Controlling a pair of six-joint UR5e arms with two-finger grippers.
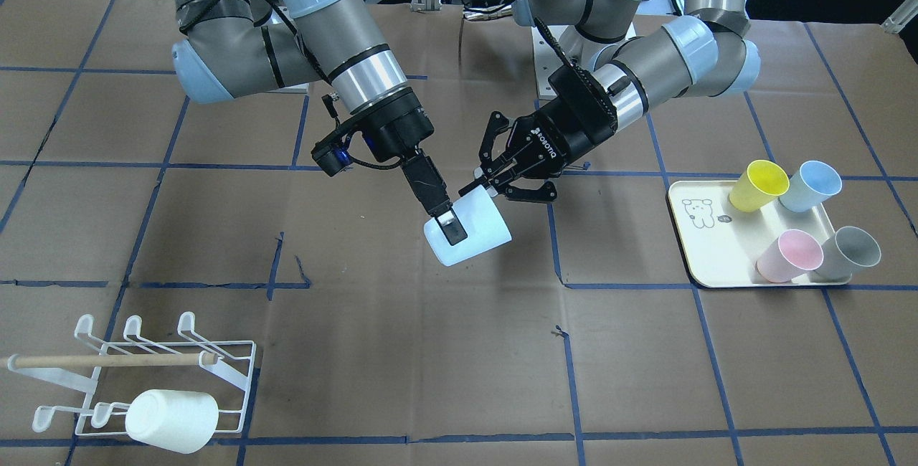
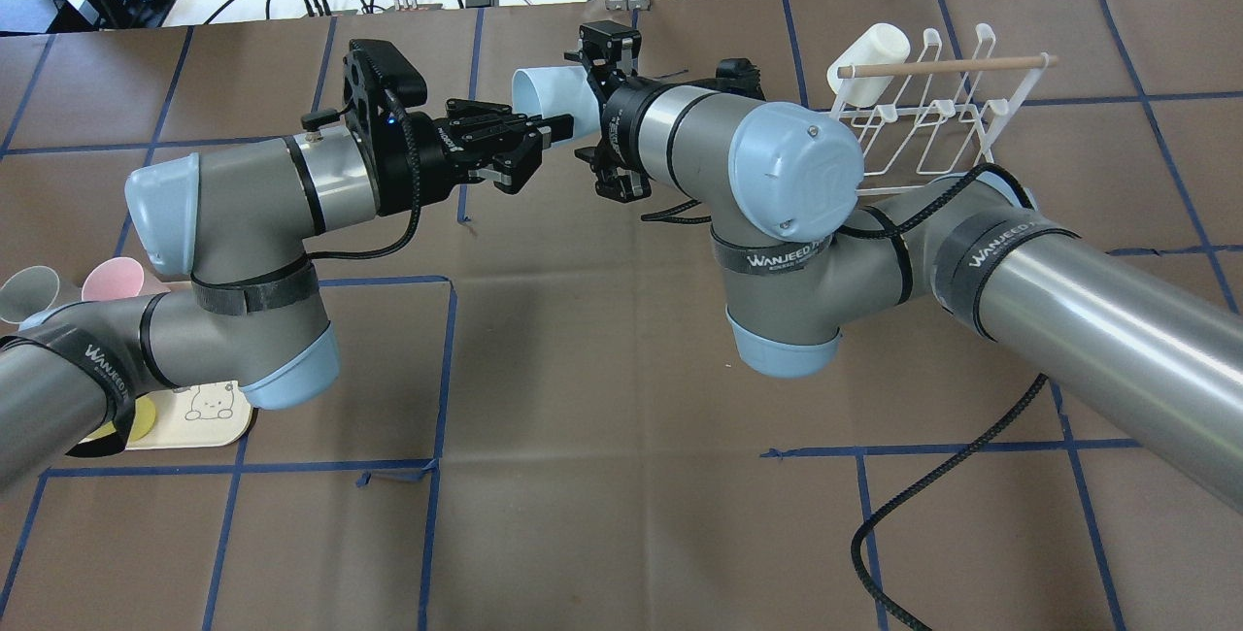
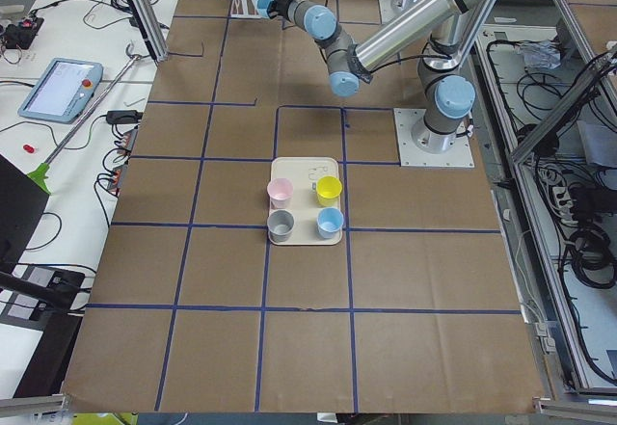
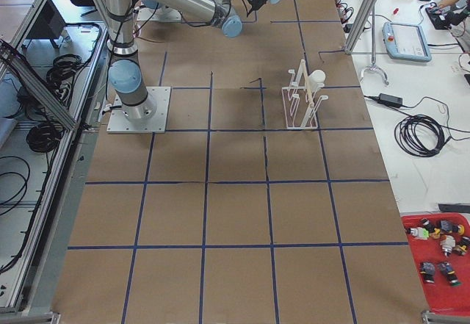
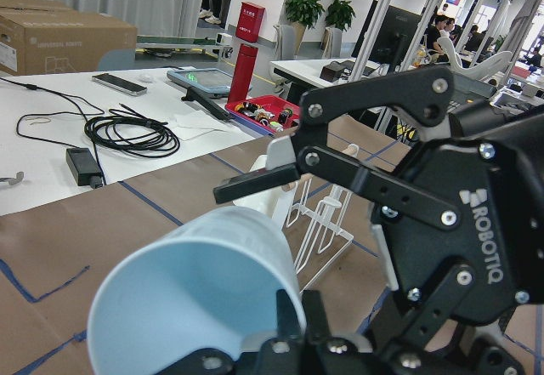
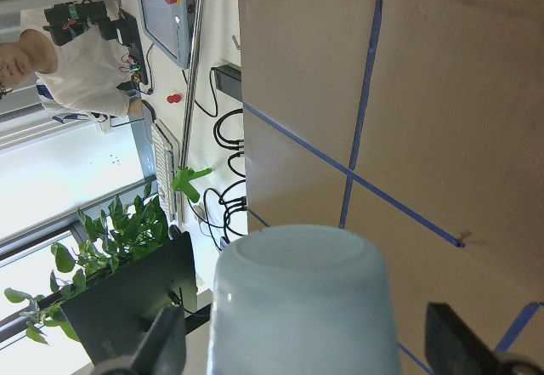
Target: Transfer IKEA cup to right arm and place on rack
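The pale blue IKEA cup [image 1: 470, 240] hangs on its side above the desk [image 1: 645, 380], well apart from the rack [image 1: 143, 360], at a place both arms reach. The left fingers [image 1: 482, 185] are pinched on its rim, which leaves the body free for the other arm. The right fingers [image 1: 450, 228] stand apart around that body, not yet pressing, I judge. In the front view one right finger seems to lie on the cup. The right wrist view shows free space at both sides of it, and the left wrist view a gap above.
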